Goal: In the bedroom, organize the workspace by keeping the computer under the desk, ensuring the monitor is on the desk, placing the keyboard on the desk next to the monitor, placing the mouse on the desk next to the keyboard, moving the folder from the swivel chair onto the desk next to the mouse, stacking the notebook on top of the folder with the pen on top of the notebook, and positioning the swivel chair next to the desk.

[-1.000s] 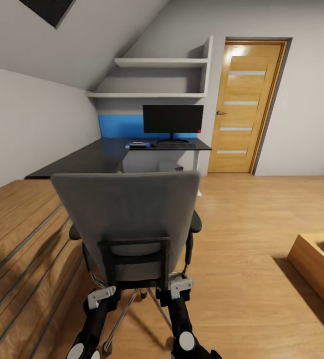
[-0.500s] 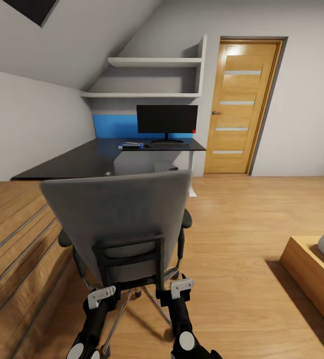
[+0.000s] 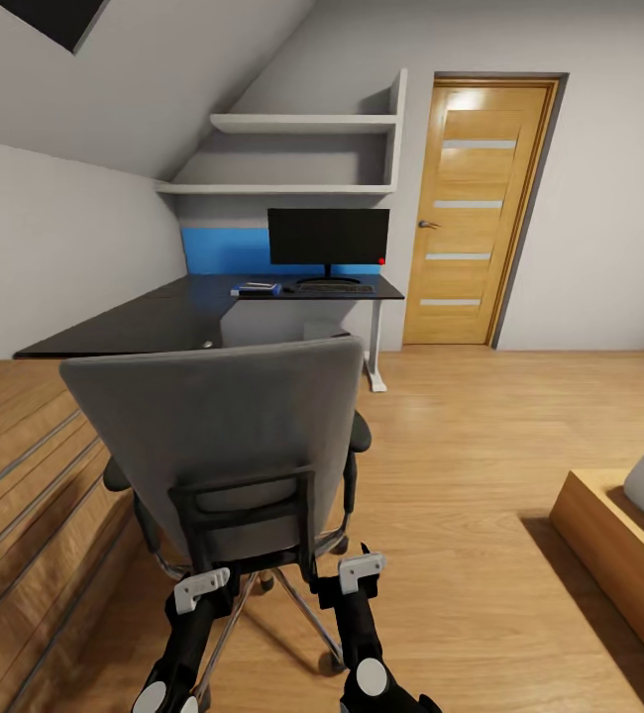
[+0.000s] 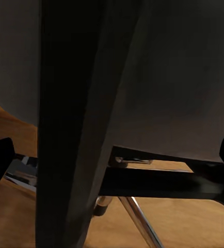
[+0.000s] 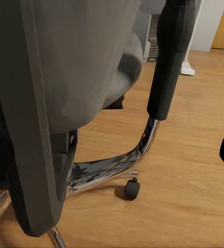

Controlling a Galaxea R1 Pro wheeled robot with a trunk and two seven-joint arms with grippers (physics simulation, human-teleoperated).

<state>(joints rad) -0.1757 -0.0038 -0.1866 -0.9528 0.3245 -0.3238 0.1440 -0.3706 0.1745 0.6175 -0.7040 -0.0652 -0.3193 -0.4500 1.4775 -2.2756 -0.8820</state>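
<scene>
With monitor [image 3: 328, 236], keyboard [image 3: 334, 288] and folder [image 3: 257, 289] already on the table [image 3: 163, 319] at upper centre, I judge only the chair [image 3: 225, 436] remains, both pincers [image 3: 203, 586] [image 3: 360, 571] at its back, grip unclear.

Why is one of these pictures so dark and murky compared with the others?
Left wrist view: the camera sits right against the swivel chair, so its back is shadowed and blurred. Head view: evenly lit, with glare on the door. Right wrist view: bright and fairly sharp, chrome base glinting.

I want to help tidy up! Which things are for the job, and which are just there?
For the job: swivel chair, desk, monitor, blue folder.
Just there: door, wall shelves, wooden box.
</scene>
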